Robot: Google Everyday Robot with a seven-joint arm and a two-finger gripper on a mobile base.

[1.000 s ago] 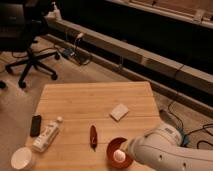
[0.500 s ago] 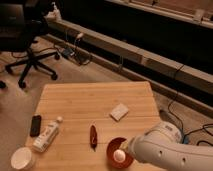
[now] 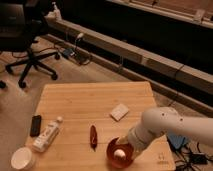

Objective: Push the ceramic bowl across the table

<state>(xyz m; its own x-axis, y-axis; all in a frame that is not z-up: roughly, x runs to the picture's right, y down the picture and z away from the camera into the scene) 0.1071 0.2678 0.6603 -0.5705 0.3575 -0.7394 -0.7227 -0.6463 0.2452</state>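
bowl: ceramic, round, shallow, glossy red-orange with a darker rim; on the front right part of the table, close to the near edge.
gripper: pale rounded tip, down inside the bowl; released or clenched, cannot tell.
arm: smooth white shell, thick and curved, reaching in from the right.
table: light wood, jointed planks, rectangular.
red stick: slim, lying just left of the bowl, apart from it.
white pad: flat, squarish, behind the bowl.
bottle: pale, on its side at left, beside a flat black remote.
white cup: round, front left corner.
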